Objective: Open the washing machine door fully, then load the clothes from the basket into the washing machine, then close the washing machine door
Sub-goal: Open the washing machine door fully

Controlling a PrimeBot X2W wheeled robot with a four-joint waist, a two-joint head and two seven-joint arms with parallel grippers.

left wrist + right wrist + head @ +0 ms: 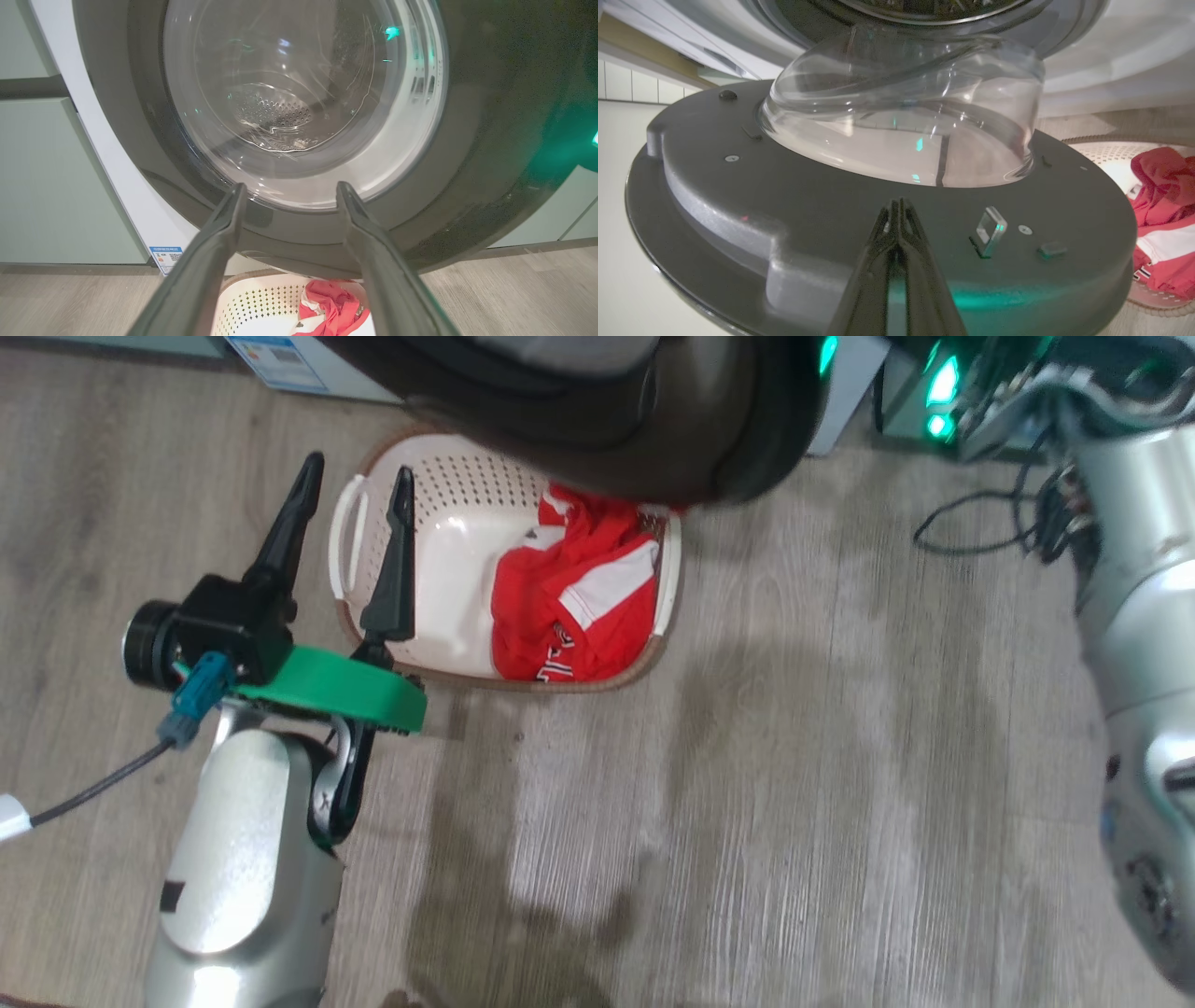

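looking down from the head view: left gripper (359, 467) hangs over the left end of the basket (448, 551), fingers spread wide, nothing between them. basket stands on the wood floor (794, 756), red clothes (579, 597) heaped in its right half. washing machine door (607, 420), dark and blurred, overhangs the basket's far edge. left wrist view: the spread fingers point at the door's outer black ring and glass bowl (280, 93); white washing machine (117, 163) front with sticker (167, 256) behind; basket and clothes below. right wrist view: right gripper (899, 203) pinched fully together, gripping nothing, tips at the door's grey inner face; contact unclear. clothes at right edge.
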